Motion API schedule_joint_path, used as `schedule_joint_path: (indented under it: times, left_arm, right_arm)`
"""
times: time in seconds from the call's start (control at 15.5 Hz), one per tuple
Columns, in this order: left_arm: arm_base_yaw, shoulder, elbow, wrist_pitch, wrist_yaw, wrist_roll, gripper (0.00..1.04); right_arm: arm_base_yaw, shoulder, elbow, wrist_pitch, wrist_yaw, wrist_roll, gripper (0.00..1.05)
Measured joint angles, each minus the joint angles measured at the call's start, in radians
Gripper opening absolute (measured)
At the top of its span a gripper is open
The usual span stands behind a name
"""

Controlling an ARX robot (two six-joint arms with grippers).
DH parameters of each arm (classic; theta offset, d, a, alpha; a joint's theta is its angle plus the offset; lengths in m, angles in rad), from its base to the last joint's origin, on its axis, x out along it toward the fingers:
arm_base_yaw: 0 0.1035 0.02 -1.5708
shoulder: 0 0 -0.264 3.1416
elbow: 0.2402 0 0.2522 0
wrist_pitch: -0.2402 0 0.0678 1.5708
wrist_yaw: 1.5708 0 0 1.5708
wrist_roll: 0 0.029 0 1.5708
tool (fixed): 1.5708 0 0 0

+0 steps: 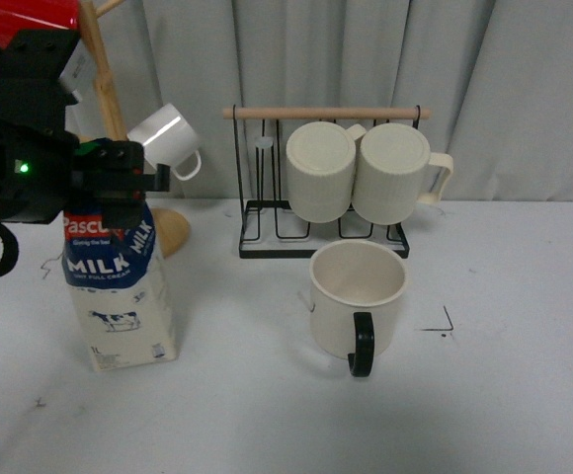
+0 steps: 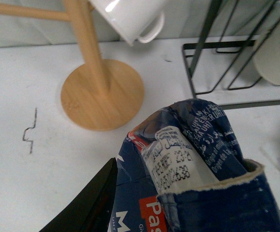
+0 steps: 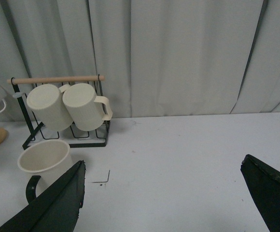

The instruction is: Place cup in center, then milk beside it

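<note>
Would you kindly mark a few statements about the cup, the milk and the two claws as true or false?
1. The cup stands upright. True.
2. The milk lies on its side. False: it stands upright, left of the cup in the front view.
3. The left claw grips the milk's top. True.
4. The right claw holds a mug. False: it is open and empty.
</note>
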Motion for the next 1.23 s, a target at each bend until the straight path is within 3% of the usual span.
schedule_joint_path:
  times: [0.19,0.26,0.52,1.23]
  left_arm:
    - [-0.160,-0.026,0.071,0.011,-0.015,-0.007,0.54]
    - [-0.177,-0.021,0.079,0.017,-0.024,-0.007,0.54]
    - [-0.209,0.063,0.087,0.043,-0.079,0.002,0.53]
    - [-0.268,0.124,0.108,0.119,-0.037,0.045,0.51]
  right_arm:
    - [0.000,0.000,0.000,0.000,0.000,0.000,0.98]
    - [0.000,0.000,0.000,0.000,0.000,0.000,0.98]
    - [0.000,0.000,0.000,0.000,0.000,0.000,0.98]
    - [0.000,0.000,0.000,0.000,0.000,0.000,0.98]
